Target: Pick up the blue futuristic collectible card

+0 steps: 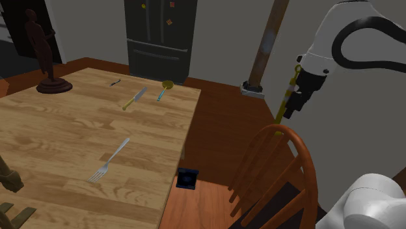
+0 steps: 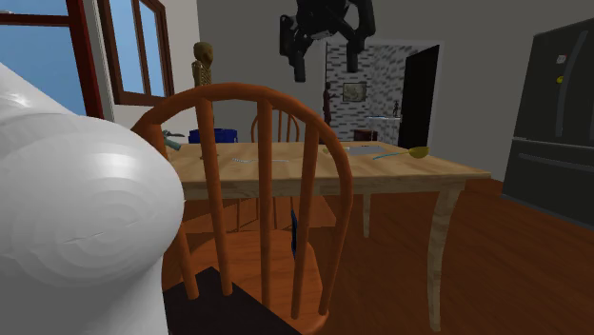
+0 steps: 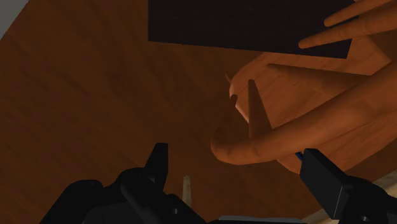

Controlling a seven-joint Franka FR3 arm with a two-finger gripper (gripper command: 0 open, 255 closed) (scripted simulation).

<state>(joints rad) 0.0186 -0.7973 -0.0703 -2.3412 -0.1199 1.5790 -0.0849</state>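
The gripper (image 2: 324, 59) hangs open, high over the chair (image 1: 286, 133). The card (image 1: 187, 178) stands upright on the seat by the table (image 1: 65, 143) edge, well below the hand and beyond the chair's back.

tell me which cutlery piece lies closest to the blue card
The silver fork, alone nearer the card; the knife and gold-bowled spoon lie farther back, side by side.
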